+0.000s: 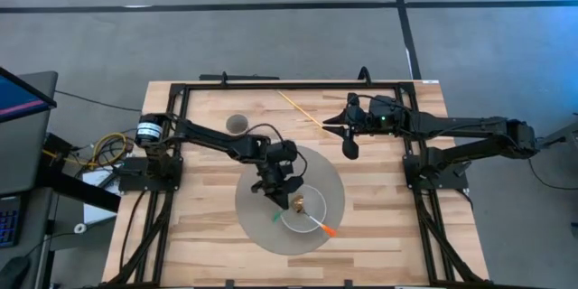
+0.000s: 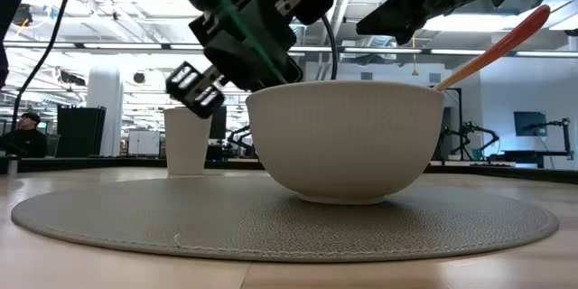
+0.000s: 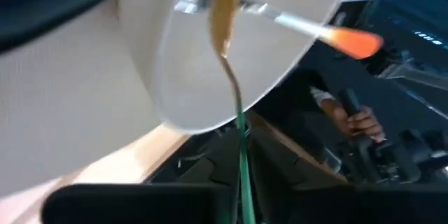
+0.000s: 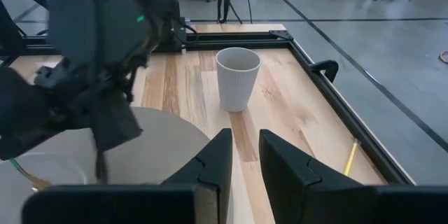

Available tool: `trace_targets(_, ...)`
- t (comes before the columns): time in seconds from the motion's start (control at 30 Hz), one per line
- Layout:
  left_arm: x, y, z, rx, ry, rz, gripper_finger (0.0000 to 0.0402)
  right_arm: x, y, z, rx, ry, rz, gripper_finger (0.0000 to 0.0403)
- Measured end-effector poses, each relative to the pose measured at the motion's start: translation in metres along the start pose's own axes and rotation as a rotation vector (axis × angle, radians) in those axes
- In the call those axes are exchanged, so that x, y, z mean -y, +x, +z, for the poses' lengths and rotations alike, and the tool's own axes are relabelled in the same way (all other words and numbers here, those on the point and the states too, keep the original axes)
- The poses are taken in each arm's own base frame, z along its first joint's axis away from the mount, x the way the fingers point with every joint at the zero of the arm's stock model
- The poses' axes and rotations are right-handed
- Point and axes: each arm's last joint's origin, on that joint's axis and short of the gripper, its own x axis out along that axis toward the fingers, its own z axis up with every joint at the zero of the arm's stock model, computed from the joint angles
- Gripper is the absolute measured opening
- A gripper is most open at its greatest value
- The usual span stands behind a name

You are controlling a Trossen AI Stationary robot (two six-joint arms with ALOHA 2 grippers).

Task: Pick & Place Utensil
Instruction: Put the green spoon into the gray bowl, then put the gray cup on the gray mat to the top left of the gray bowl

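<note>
A white bowl (image 1: 316, 200) (image 2: 343, 135) stands on a round grey mat (image 1: 257, 226). An orange-tipped utensil (image 1: 325, 229) (image 2: 506, 41) leans in the bowl, its handle over the near right rim. My left gripper (image 1: 287, 193) is over the bowl's far left rim, shut on a thin green-handled spoon (image 3: 238, 112). The spoon's brown head (image 1: 296, 203) is inside the bowl. My right gripper (image 1: 350, 149) (image 4: 245, 154) waits at the far right, partly open and empty. My left gripper holds the spoon by its green handle (image 3: 243, 164), which runs back between the fingers. The place of contact lies at the wrist view's lower edge and does not show. The gripper slants down from the table's far left. The spoon's head (image 3: 224, 7) is low inside the bowl.
A white ribbed cup (image 1: 237, 124) (image 4: 236, 77) stands upright at the far side, left of centre. A thin yellow stick (image 1: 298, 108) lies on the wood near the far edge. A black frame (image 1: 271, 84) borders the table. A person's hand (image 3: 357, 119) shows beyond the table.
</note>
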Motion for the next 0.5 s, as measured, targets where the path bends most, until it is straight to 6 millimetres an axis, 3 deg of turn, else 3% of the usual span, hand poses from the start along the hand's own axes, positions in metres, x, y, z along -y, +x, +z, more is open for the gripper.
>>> trace_targets(0.27,-0.0009,-0.0078,0.0071,0.026,-0.003,-0.013,0.0079,0.0000,0.0000,0.0000,0.000,0.000,0.000,0.0066)
trace_targets(0.5,0.0068,-0.0107,0.0048,0.009,0.086,-0.065,0.0087,0.0000,0.0001,-0.0001,0.000,0.000,0.000,0.0066)
